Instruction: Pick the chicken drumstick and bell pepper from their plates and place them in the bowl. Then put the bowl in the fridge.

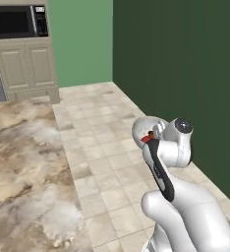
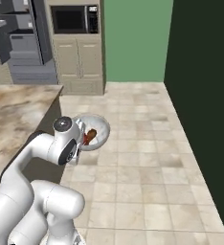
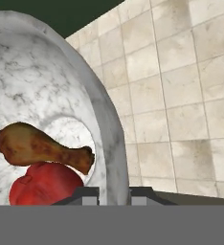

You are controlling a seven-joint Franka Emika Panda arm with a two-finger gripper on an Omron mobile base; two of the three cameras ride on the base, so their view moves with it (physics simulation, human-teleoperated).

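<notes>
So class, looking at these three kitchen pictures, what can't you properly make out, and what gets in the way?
- Whitish marbled bowl, left base view: mostly behind the white arm.
- Glossy red bell pepper, hand view: lower part cut off at the bottom.
- Grey steel fridge, right base view: cropped by the frame's edges.
- Claw fingertips: barely visible.

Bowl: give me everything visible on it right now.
The bowl is round, deep, whitish-grey with marble-like veining and a thick rim. The brown chicken drumstick lies inside it beside the red bell pepper. The gripper is shut on the bowl's rim and holds the bowl in the air above the tiled floor, beside the counter edge. From the right base view it sits just ahead of the arm's wrist, roughly level.
</notes>
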